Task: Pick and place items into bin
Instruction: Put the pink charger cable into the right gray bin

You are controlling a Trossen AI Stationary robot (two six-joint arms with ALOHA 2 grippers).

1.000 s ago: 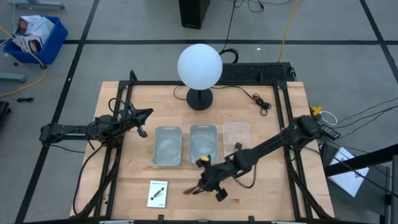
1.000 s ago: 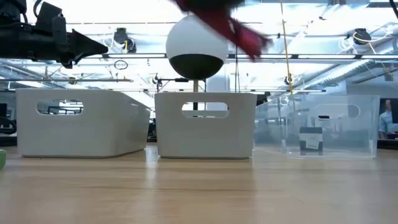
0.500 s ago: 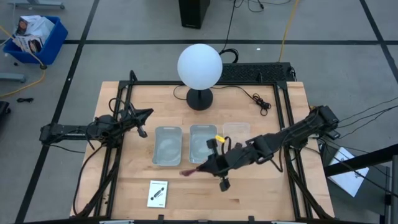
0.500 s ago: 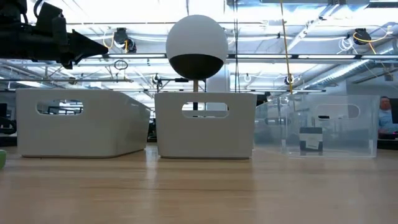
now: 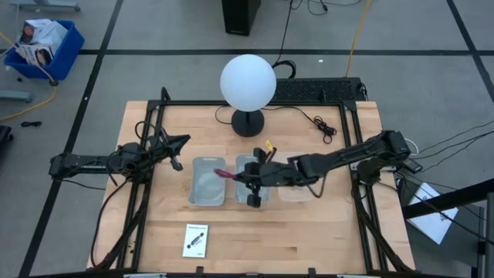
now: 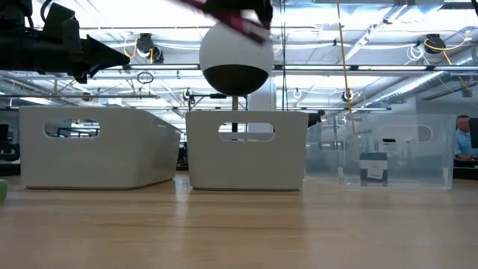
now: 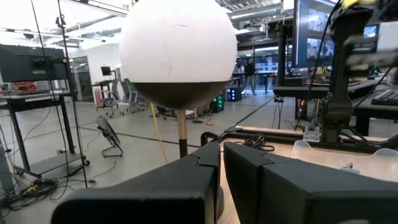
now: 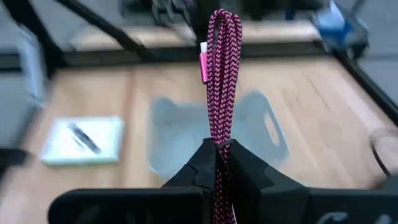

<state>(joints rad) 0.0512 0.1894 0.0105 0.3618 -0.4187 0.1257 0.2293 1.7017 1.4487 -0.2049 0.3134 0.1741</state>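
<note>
My right gripper (image 5: 235, 176) is shut on the dark red cord bundle (image 5: 221, 174). It hangs above the gap between the grey left bin (image 5: 207, 189) and the grey middle bin (image 5: 258, 166). The bundle also shows at the top of the low view (image 6: 233, 16). The white card with its black mark (image 5: 197, 239) lies flat near the table's near edge. The tiny black cube does not show. My left gripper (image 5: 177, 152) is shut and empty, held high left of the bins. My right gripper pinches the cord bundle between its two fingers at one end of the bundle (image 8: 217, 148). The fingers come slanting down from the table's right and lie along it. The several strands (image 8: 222, 68) stick out ahead of the fingertips, clear of table and bins.
A clear bin (image 5: 293, 164) stands right of the two grey bins. A lamp with a white globe (image 5: 248, 83) stands behind them at the far edge. A black cable (image 5: 320, 123) lies at the far right. Bare tabletop stretches in front of the bins.
My right gripper has carried the cord bundle from the near part of the table toward the far edge and a little left, until it is over the bins. It stays shut on the bundle, which now points toward the table's left.
</note>
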